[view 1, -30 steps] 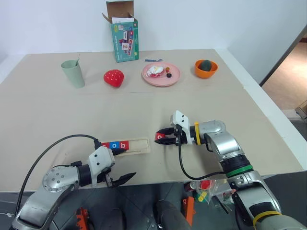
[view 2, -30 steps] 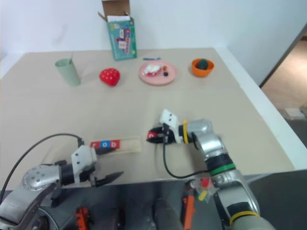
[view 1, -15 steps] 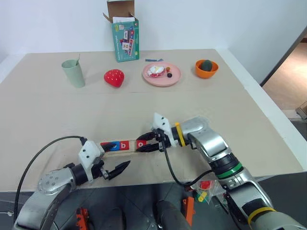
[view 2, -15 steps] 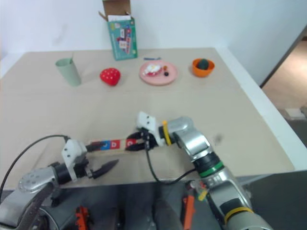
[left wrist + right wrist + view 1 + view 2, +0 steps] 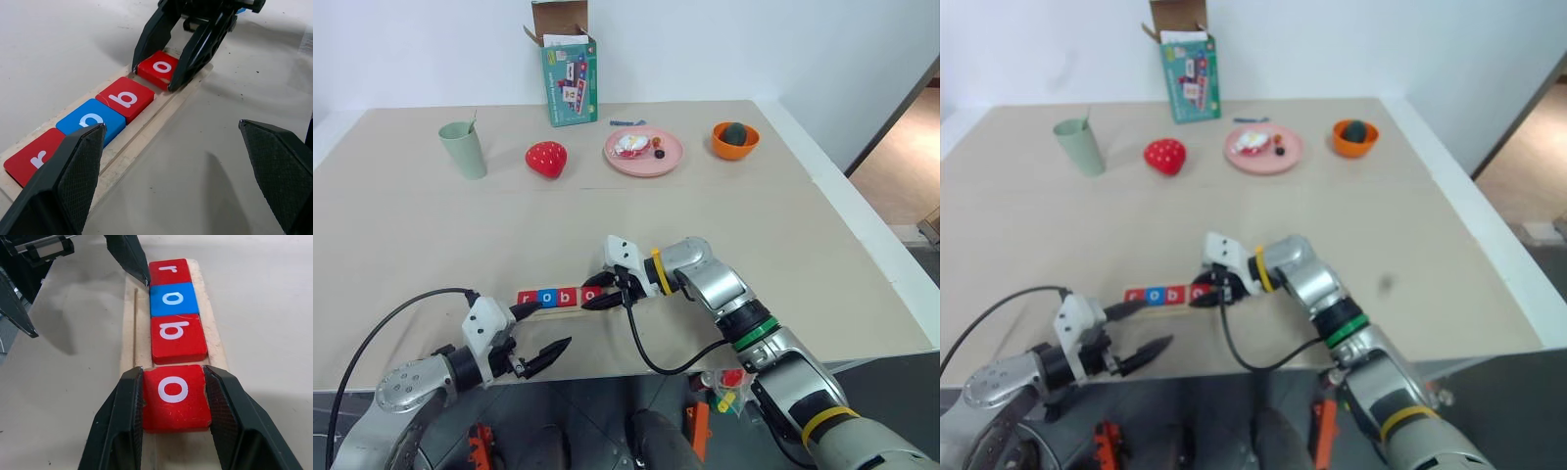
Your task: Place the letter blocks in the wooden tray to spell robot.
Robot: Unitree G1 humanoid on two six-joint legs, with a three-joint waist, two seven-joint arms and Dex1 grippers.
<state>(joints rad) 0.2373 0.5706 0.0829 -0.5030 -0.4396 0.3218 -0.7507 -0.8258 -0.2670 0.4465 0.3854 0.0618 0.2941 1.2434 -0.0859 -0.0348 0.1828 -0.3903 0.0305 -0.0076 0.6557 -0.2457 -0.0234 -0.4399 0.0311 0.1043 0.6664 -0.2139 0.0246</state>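
Spelling r, o, b in the tray [image 5: 211, 340]; right end effector [image 5: 174, 401] clamped on red o [image 5: 174, 396] at the fourth slot, unreleased. Left end effector [image 5: 181, 183] wide open, empty. No t seen yet.

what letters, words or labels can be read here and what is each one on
"r": red block at the tray's far end
"o": blue block next to it
"b": red block third in line
"o": red block between the right gripper's fingers, at the fourth spot
Print on the green box: too small to read
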